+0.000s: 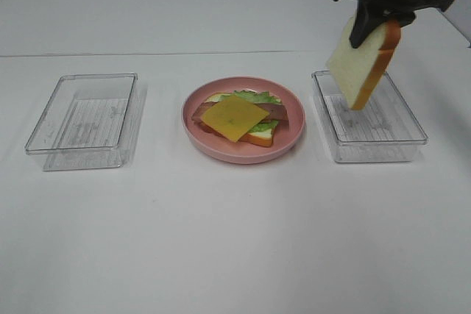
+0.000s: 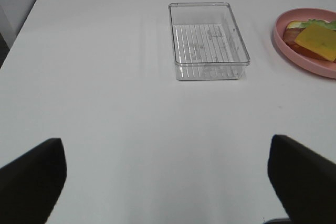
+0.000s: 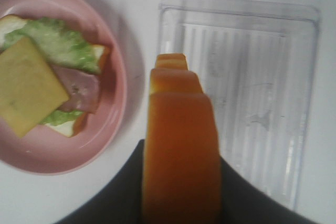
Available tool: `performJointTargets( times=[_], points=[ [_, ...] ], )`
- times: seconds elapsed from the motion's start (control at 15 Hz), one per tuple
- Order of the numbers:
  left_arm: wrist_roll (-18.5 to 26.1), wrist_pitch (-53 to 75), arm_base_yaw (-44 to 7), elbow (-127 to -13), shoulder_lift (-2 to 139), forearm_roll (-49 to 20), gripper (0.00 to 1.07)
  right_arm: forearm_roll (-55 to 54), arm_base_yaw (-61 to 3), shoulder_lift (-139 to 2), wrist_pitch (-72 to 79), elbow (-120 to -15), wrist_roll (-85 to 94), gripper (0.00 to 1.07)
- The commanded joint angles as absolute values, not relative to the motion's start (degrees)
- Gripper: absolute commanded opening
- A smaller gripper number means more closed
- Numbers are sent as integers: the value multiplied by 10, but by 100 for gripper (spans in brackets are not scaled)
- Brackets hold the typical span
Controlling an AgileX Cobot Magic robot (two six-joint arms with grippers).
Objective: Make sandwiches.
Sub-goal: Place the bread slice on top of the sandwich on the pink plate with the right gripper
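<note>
R claw (image 1: 366,33) clamped on a bread slice (image 1: 362,64), hanging tilted above the R clear tray (image 1: 412,137). Open sandwich (image 1: 239,118), cheese on top, sits on pink plate (image 1: 213,141) mid-worktop. L claw (image 2: 168,179) jaws wide apart, nothing in them.

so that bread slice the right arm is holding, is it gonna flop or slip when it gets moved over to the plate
The bread slice probably won't flop: it hangs from the right gripper by its top edge and keeps a flat, straight shape. It looks thick and foam-like, so likely light. The grip is on the flat white faces, so a slight swing or slip seems possible.
</note>
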State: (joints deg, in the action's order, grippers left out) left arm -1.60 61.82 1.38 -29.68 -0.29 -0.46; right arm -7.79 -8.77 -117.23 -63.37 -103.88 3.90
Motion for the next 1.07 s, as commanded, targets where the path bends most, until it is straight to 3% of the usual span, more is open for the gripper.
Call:
performJointTargets(
  times=[0.07,0.47,0.6,1.07],
  points=[
    [-15,613,15,-296,-12,-6,98,-92,-150,-1171,-617,-1043,45,0],
    [-15,613,15,-296,-12,-6,98,-211,-231,-1217,-559,-1042,63,0],
    [-15,613,15,-296,-12,-6,98,-285,-236,-1248,-524,-1042,104,0],
    [-15,613,15,-296,-12,-6,98,-313,-233,-1285,-459,-1042,112,0]
  ],
)
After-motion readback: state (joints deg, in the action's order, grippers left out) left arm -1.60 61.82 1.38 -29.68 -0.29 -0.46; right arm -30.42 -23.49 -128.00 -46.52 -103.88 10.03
